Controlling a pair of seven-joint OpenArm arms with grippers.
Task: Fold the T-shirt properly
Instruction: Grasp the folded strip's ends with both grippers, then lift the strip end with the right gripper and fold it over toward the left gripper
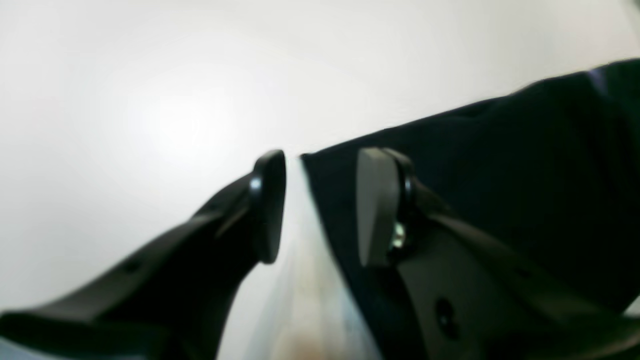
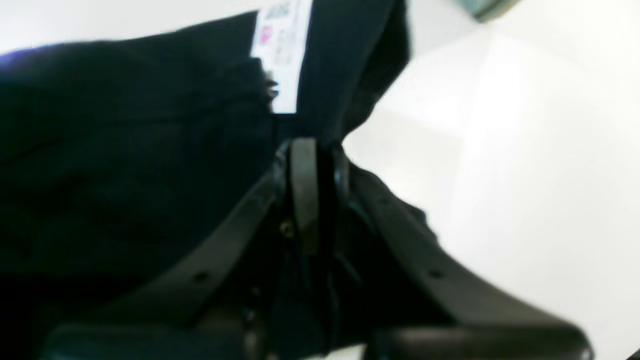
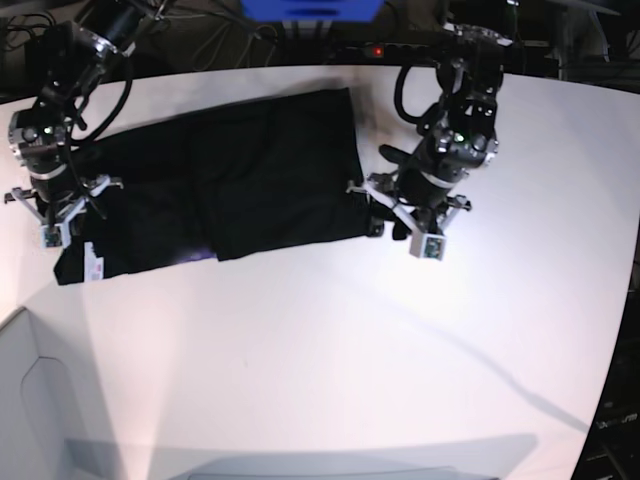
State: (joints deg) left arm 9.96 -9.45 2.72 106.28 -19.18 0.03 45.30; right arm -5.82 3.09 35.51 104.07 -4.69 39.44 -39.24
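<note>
Base view | T-shirt (image 3: pixel 250 170) flat on table (image 3: pixel 330 350) | white tag (image 3: pixel 94 262)

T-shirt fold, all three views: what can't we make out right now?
- Right wrist view: T-shirt fills only part of the frame; blur makes its white label unreadable.
- Right gripper: shut on the cloth, but how many layers cannot be told.
- Left wrist view: left gripper open, straddling a shirt corner; blur hides any contact.
- Base view: both grippers visible.

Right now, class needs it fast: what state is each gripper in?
Left gripper: open, jaws straddling the corner of the T-shirt, not clamped on it.
Right gripper: shut on the T-shirt's edge, below its white label.
</note>
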